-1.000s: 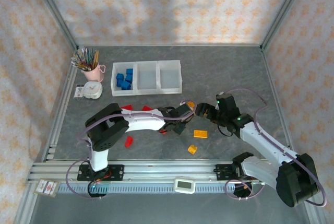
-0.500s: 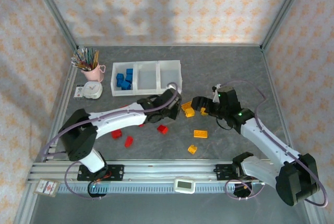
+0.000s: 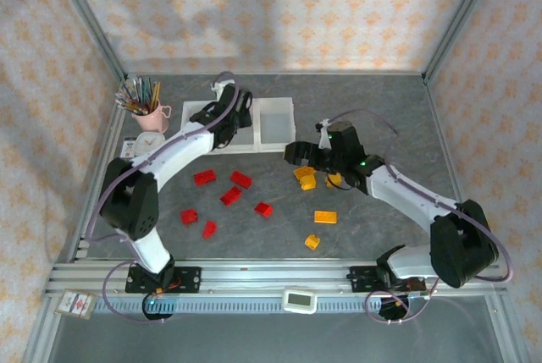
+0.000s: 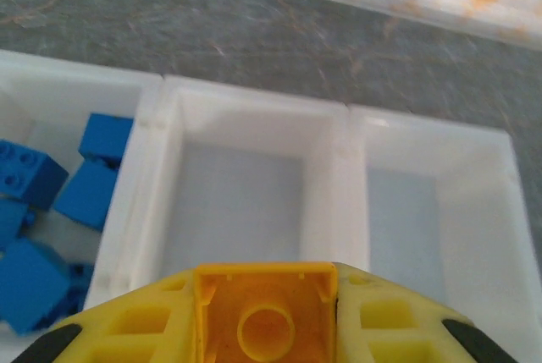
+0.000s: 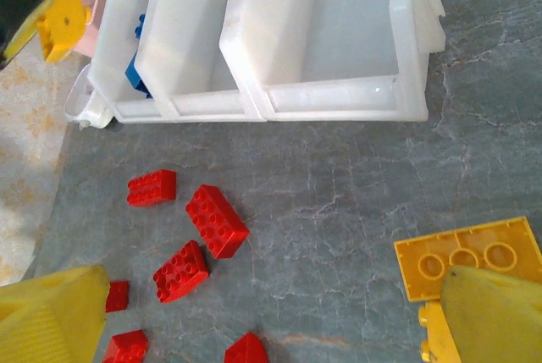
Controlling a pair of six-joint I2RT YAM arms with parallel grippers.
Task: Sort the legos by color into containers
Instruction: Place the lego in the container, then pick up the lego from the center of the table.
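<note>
Left claw (image 3: pixel 229 115), upper centre, pinches a yellow brick (image 4: pixel 265 299) above the middle bin (image 4: pixel 241 202); released off-centre, it could join the blue bricks (image 4: pixel 25 178); right claw (image 5: pixel 271 295) gapes empty

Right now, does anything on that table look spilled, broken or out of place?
Nothing looks broken. The red legos lie scattered loose on the table, simply not yet sorted. One flat yellow brick lies upside down, its hollow underside facing up.
</note>
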